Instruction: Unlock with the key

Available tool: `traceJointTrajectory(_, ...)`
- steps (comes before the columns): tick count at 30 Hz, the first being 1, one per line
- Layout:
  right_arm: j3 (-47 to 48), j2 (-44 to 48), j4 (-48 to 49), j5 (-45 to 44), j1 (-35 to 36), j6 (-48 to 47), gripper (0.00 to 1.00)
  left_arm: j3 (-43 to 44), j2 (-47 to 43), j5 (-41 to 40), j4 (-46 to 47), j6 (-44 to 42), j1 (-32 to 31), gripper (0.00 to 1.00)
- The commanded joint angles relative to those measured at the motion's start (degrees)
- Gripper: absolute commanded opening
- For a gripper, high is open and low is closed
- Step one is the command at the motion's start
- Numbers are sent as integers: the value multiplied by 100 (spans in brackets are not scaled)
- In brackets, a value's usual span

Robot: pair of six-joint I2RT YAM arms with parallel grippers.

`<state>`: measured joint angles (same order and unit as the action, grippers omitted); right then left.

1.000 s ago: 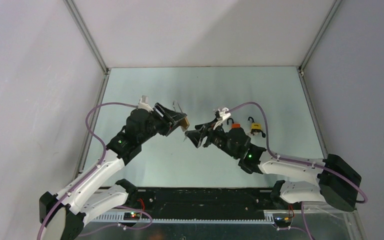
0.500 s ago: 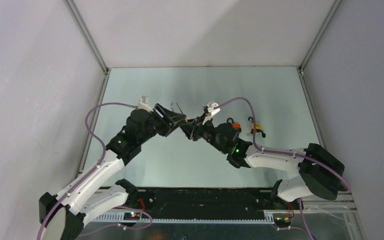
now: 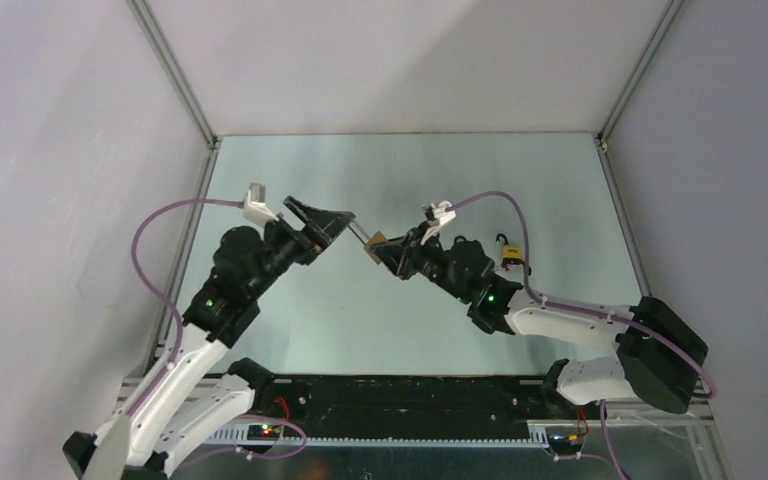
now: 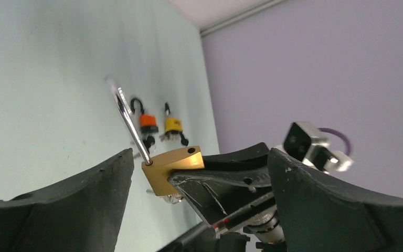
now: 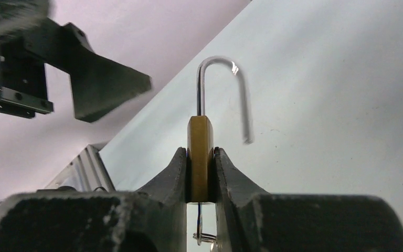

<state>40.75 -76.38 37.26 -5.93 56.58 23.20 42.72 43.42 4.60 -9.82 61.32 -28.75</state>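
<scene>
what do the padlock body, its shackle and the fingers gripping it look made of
The padlock body looks like brass: matte golden-yellow metal. The shackle is probably polished steel, silvery with bright glints. The fingers seem to be black plastic, dull and slightly rough.

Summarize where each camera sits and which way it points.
Top: fixed above and behind, looking down on the table; left arm, right arm, left claw and right claw show.
Left wrist: on the left arm, looking past its own open fingers at the right claw.
Right wrist: on the right arm, looking past its fingers, shut on the brass padlock, toward the left claw.
Shared: all three show the brass padlock.
</scene>
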Motion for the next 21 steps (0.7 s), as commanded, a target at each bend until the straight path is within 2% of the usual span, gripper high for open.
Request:
traceJointTrajectory(1, -70, 633, 578, 836, -343, 753, 0, -99, -382, -232, 548, -512, 192, 99)
traceJointTrajectory(7, -300, 905, 770, 1493, -735, 1353, 0, -221, -106, -173, 780, -388, 230, 99)
traceJointTrajectory(15, -396, 901, 73, 1650, -1015, 1322, 0, -353, 28, -246, 884, -469, 297, 99)
traceJointTrajectory(21, -796, 419, 326, 1548, -1047, 1487, 0, -165, -547, -1068, -260, -1445, 399, 100)
